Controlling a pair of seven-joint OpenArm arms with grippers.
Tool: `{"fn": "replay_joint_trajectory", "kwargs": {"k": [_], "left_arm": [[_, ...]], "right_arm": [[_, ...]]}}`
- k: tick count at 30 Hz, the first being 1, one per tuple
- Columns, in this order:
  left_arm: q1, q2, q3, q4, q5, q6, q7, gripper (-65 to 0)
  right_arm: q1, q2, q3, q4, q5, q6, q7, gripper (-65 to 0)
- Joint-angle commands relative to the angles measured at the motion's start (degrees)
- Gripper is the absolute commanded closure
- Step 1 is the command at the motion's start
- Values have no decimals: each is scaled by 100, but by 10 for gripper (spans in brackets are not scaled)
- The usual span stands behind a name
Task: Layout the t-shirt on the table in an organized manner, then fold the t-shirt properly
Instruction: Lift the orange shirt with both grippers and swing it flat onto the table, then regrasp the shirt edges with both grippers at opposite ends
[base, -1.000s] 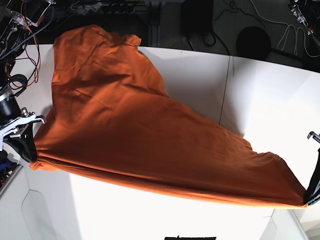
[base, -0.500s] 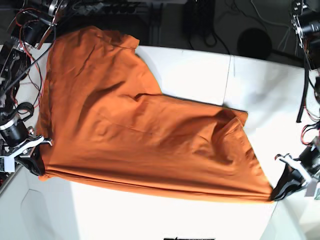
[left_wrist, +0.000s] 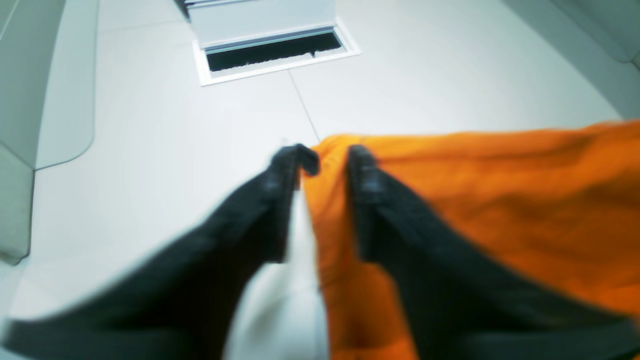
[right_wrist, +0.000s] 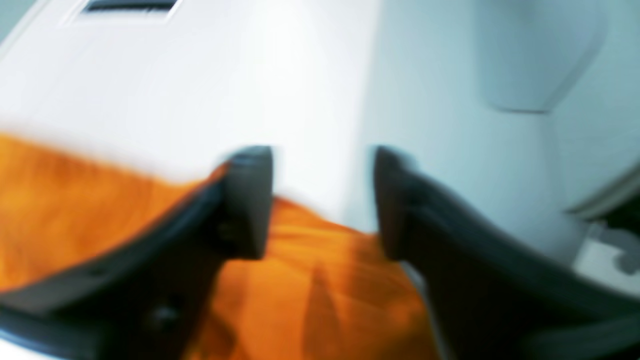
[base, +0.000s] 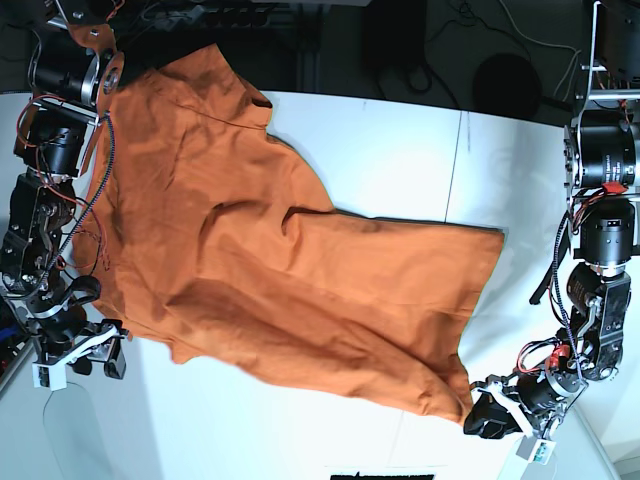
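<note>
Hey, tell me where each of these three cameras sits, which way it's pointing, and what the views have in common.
Base: overhead, looking down on the white table and orange t-shirt; both arms show, at the side edges.
Left wrist: on the left arm, looking along the open left hand at a shirt corner.
Right wrist: on the right arm, looking past the open right hand at the shirt edge; blurred.
Shared: all three show the t-shirt and table.

A robotics lab: white table, exposed arm wiring, black cables behind.

Dark floor behind, strewn with cables and black equipment.
</note>
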Motion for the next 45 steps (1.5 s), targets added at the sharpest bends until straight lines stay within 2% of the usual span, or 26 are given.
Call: {"fn": "replay_joint_trajectory", "kwargs": {"k": [1,4,8,11,13,17,18,19,21,23,25,32,38,41,45], "left_arm": [[-210,-81,-17,66,-79,24,-125,-318],[-219,-83,-17,68,-127,24,319,-318],[-214,-210,-17,68,-560,-26,953,-318],[-127,-424,-17,70,-894,-328,1392,-317],[72,-619,-17,70,-1233,-484,1648,-316],[739,-896,-17,72,-1910,-484,1832,-311],[918,-920,-17,83,-2039,-484,1832,-290],[1086,-922,-17,129,-2197,-484,1832,-255],[1379,-918,-17,323,-2417,-484,1805,-177],[1657,-918,-17,636,-2487,-484,1725,-128],[1888,-901,-17,887,-2396,-484,1733,-111],[2426,-857,-17,1021,-2133,-484,1751,-103],[2900,-861,-17,1023,-1989,-484,1982,-103],[3163,-914,-17,1023,-2004,-484,2201,-103],[3497,-1143,-20,1056,-2216,-484,2199,-103]], "right_arm": [[168,81,24,85,70,-24,131,-414],[160,79,24,85,76,-24,-227,-424],[103,79,81,87,262,-50,-732,-423],[90,79,264,98,699,-31,-1429,-422],[-48,74,428,203,1095,166,-1762,-422],[-632,74,619,634,1672,264,-1910,-420],[-789,74,627,748,1731,275,-1910,-409],[-946,74,629,874,1794,345,-1915,-386],[-1270,76,629,1176,1943,413,-1978,-293],[-1626,74,629,1567,2070,448,-2111,-146],[-1971,72,629,1926,2162,455,-2212,0],[-2686,70,623,2122,2162,560,-2205,0],[-2966,116,625,1974,1480,577,-2048,0],[-2973,302,625,1849,1447,516,-2011,0],[-2975,662,625,1847,1449,382,-2013,0]]}}
